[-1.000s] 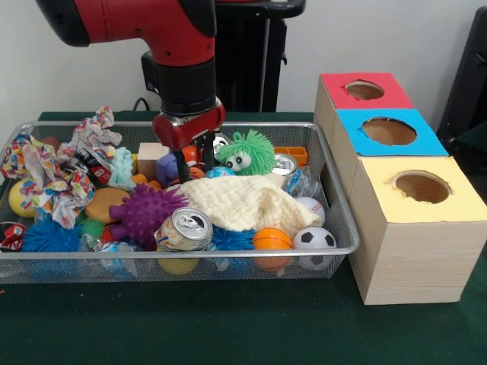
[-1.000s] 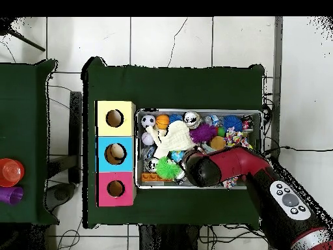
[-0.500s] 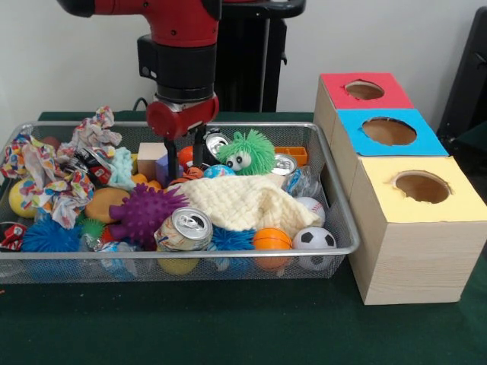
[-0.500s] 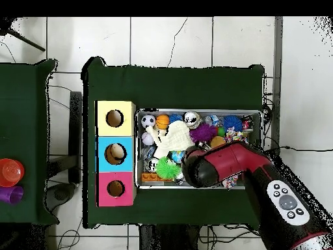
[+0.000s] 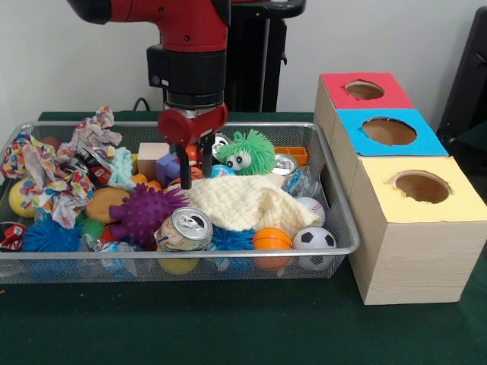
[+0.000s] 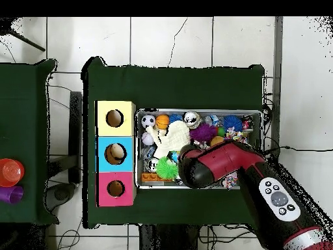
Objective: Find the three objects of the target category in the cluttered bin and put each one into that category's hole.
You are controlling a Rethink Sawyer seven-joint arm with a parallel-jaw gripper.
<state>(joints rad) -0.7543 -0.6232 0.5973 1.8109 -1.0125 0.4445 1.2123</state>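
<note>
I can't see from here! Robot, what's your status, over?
Gripper open, empty, low over the bin middle. Nothing grabbed yet. Cream cloth covers toys beside it; green fuzzy toy close by.

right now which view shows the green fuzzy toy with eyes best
The front view. There the green fuzzy toy sits uncovered at the back of the wire bin, eyes facing the camera, just beside the end effector. In the overhead view it is only a small green patch next to the red arm, with no eyes visible.
</note>
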